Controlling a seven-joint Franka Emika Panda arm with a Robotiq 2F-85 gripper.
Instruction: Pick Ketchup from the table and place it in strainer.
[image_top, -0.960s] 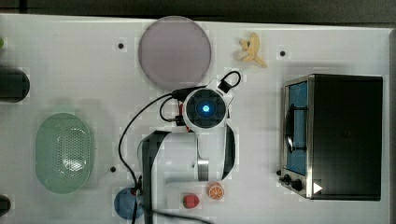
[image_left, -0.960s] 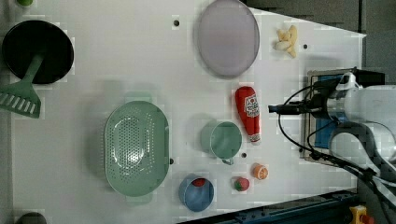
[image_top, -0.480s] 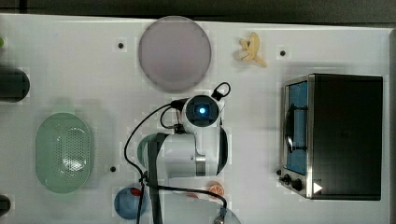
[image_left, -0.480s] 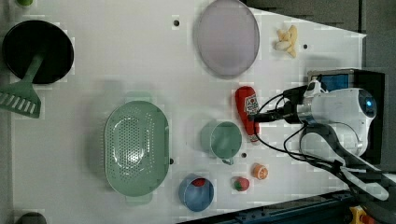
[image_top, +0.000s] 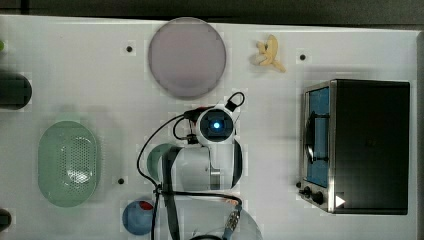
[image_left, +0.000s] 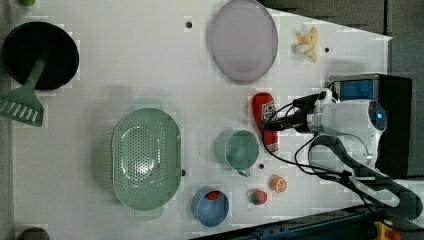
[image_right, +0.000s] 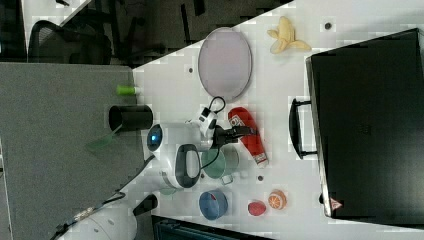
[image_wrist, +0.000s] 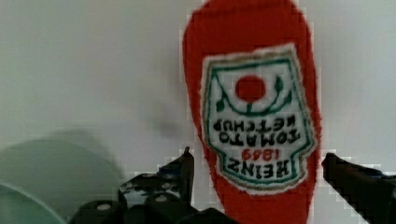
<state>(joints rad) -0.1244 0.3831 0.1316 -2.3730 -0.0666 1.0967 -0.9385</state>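
Gripper (image_wrist: 257, 177): jaws spread wide, one dark finger (image_wrist: 180, 175) on each side of the Ketchup (image_wrist: 252, 107); a gap shows between each fingertip and the red body, nothing held. In the left view the gripper (image_left: 272, 122) sits over the bottle's middle; whether it touches the label cannot be told.

Ketchup (image_left: 265, 120): red bottle, white label with green border, lying flat on the white table (image_left: 125, 60). Long axis runs up and down in the left view, the broad rounded end toward the purple plate (image_left: 243, 39), the narrow cap end toward the orange slice (image_left: 278, 184). In the right view the Ketchup (image_right: 247, 135) lies aslant, the cap pointing toward the right view's lower right.

Strainer (image_left: 146, 159): pale mint oval basket, well apart from the bottle, toward the left view's left.

Between bottle and strainer: green cup (image_left: 238, 150), just beside the bottle.

Nearby: blue bowl (image_left: 210, 206) with a red piece; strawberry (image_left: 258, 196); banana (image_left: 306, 43); black toaster oven (image_left: 385, 120); black pan (image_left: 40, 55) and green spatula (image_left: 22, 102) at the far side.
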